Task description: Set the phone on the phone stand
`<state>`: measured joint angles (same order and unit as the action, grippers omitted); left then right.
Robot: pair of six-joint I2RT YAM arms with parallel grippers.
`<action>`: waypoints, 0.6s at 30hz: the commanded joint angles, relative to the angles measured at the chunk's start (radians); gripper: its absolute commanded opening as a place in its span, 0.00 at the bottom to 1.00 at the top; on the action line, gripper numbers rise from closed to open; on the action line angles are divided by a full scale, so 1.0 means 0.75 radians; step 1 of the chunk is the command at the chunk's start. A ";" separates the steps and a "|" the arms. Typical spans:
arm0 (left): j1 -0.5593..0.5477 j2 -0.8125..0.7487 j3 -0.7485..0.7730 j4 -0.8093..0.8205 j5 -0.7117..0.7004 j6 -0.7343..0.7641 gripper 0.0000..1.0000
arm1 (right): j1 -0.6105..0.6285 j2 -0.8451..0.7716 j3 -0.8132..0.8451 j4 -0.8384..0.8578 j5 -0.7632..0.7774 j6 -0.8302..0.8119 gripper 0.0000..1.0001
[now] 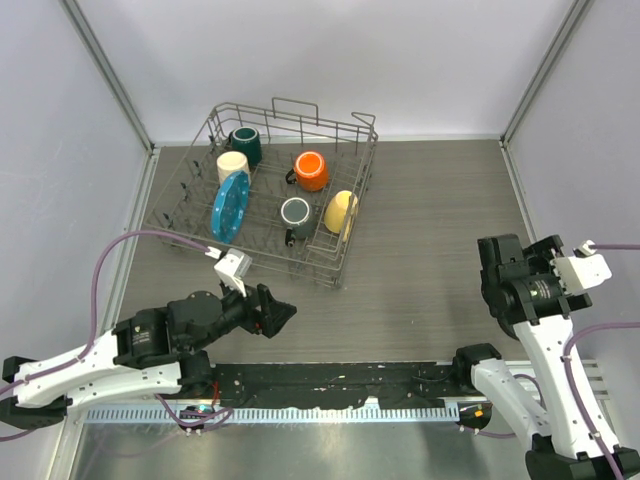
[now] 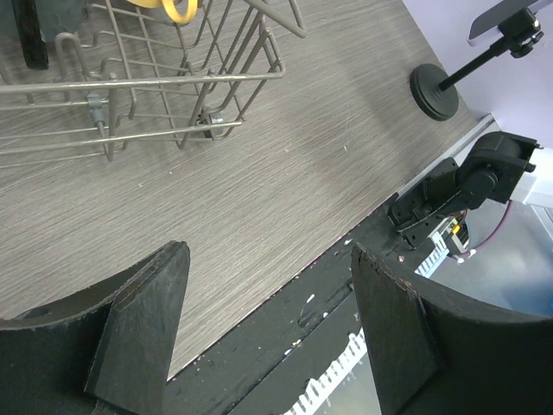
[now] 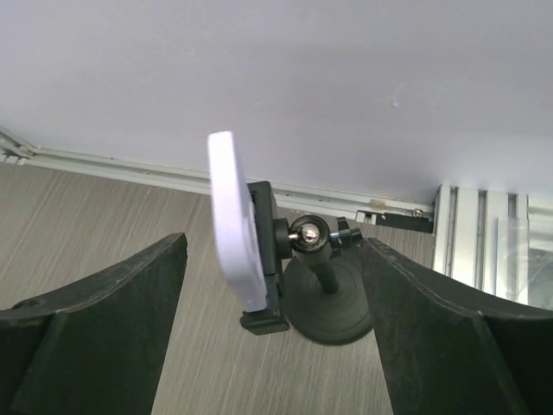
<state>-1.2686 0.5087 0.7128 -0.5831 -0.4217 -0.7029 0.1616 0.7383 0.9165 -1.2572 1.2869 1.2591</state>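
Note:
The phone point(image 3: 233, 216), pale white-lilac and seen edge-on, sits in the cradle of the black phone stand point(image 3: 328, 303), whose round base rests on the table near the right wall. My right gripper point(image 3: 272, 246) is open, one finger on each side of the phone and stand, touching neither. In the top view the right gripper point(image 1: 500, 275) hides both. My left gripper point(image 2: 268, 255) is open and empty, high over the table's near edge point(image 1: 283, 315). The left wrist view shows the stand point(image 2: 436, 91) and the phone point(image 2: 505, 17) far off at the upper right.
A wire dish rack point(image 1: 345, 240) at the back left holds mugs point(image 1: 311, 170) and a blue plate point(image 1: 230, 205); its corner shows in the left wrist view point(image 2: 259, 69). The enclosure wall point(image 3: 346, 78) stands right behind the stand. A black strip point(image 1: 340, 380) runs along the near edge.

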 commanded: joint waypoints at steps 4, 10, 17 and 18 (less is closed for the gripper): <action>0.002 -0.001 0.048 0.045 -0.008 -0.002 0.79 | -0.001 -0.109 0.114 0.352 0.053 -0.516 0.88; 0.002 0.037 0.054 0.086 0.010 0.013 0.79 | -0.001 -0.362 0.113 0.850 -0.301 -1.214 0.90; 0.002 0.119 0.091 0.127 0.051 0.035 0.80 | -0.001 -0.378 0.216 1.028 -1.466 -1.499 0.90; 0.002 0.123 0.083 0.139 0.051 0.035 0.80 | -0.001 -0.330 0.269 0.975 -1.630 -1.468 0.90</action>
<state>-1.2686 0.5850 0.7330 -0.5613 -0.4065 -0.6971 0.1612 0.3794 1.0264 -0.6079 0.7219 0.2951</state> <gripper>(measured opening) 0.794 0.901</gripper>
